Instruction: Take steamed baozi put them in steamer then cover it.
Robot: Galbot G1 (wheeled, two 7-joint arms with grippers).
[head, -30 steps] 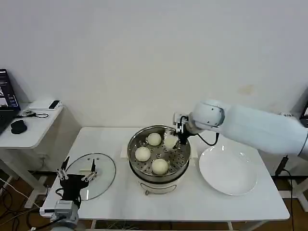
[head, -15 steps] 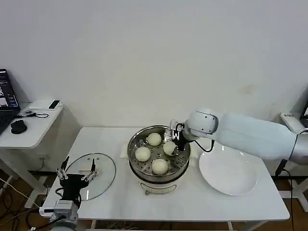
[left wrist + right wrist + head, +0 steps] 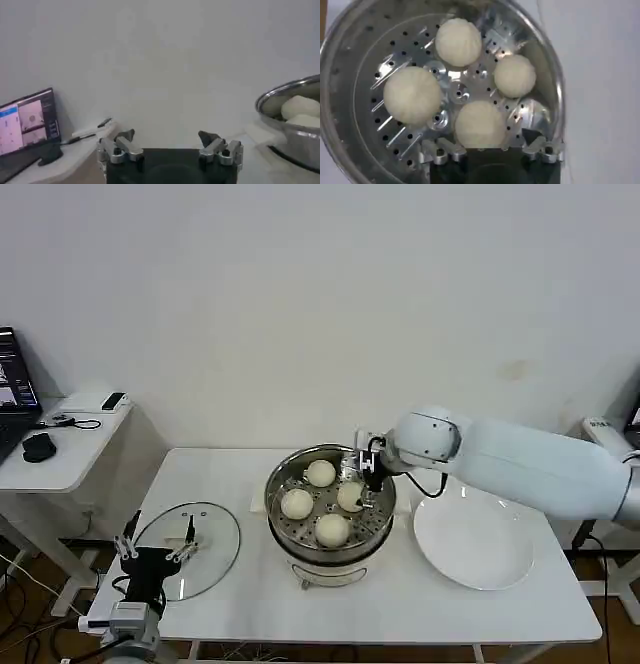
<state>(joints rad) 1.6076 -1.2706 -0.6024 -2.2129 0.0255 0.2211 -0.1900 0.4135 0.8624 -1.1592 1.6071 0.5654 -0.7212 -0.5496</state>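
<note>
white table (image 3: 240,604): four baozi (image 3: 332,529) in steamer (image 3: 330,549). my right gripper (image 3: 366,469) spread, empty above the right-hand bun; risk: dragging it out on retreat.

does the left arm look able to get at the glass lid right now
Probably yes. The left end effector hangs open right over the near edge of the glass lid, which lies flat on the table with nothing on it; the right end effector is off over the steamer.
</note>
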